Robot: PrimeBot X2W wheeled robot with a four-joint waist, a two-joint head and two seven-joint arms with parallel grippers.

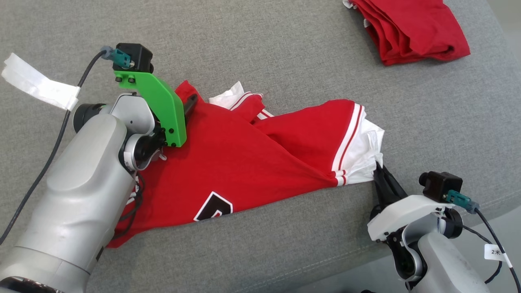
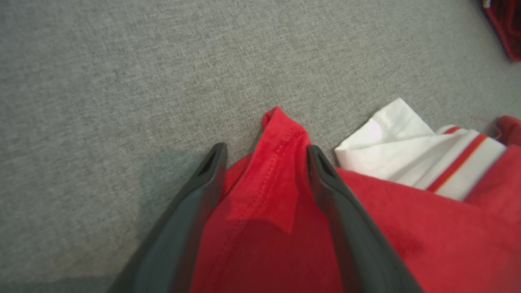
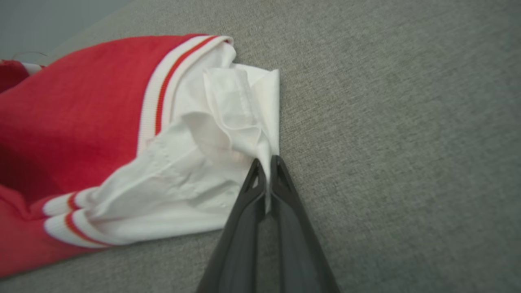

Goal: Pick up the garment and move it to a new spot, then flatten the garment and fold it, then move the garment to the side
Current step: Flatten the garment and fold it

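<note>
Garment (image 1: 244, 162) on surface (image 1: 285, 49); folded clothes (image 1: 411, 32) behind right.

Red garment (image 1: 244, 162), white striped trim

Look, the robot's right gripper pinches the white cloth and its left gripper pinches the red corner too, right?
Not quite. The right gripper does pinch the white cloth, but the left gripper is open, its fingers either side of the red corner. The left wrist view shows it.
</note>
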